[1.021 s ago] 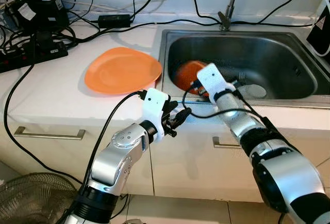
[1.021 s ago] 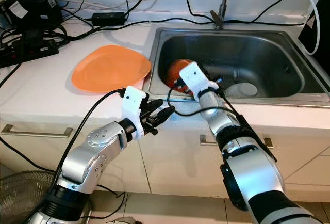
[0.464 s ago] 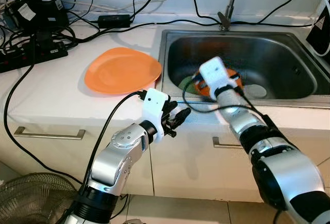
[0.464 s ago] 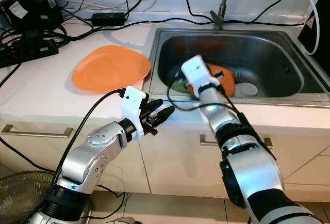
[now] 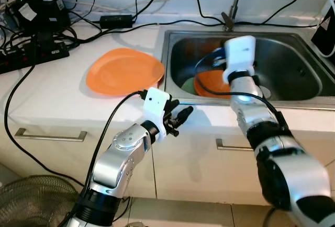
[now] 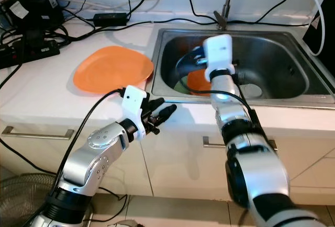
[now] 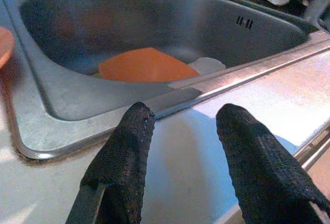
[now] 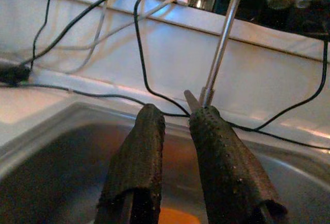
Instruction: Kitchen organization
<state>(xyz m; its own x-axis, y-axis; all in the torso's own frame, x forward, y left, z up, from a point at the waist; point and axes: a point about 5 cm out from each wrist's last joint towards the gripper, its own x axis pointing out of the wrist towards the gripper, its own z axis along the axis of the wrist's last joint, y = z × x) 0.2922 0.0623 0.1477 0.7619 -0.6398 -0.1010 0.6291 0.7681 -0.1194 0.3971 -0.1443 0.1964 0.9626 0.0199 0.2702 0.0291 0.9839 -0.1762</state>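
An orange plate (image 5: 125, 71) lies on the white counter left of the steel sink (image 5: 301, 103). Inside the sink an orange dish (image 5: 209, 84) rests on the bottom beside something green (image 5: 187, 84) and a white round piece (image 5: 263, 92). My right gripper (image 8: 172, 114) hovers over the sink above the orange dish, pointing at the faucet stem (image 8: 221, 43). Its fingers stand nearly together with nothing between them. My left gripper (image 5: 182, 115) hangs open and empty just in front of the counter edge, facing the sink.
Black cables, a power strip (image 5: 31, 59) and adapters crowd the counter's back left. The faucet (image 5: 234, 4) rises behind the sink. Cabinet drawers with metal handles (image 5: 49, 135) lie below the counter, and a fan grille (image 5: 31, 201) stands on the floor at left.
My right gripper has risen from the sink bottom and swung toward the back of the sink. The orange dish shifted right and now lies flat. The left arm has barely moved.
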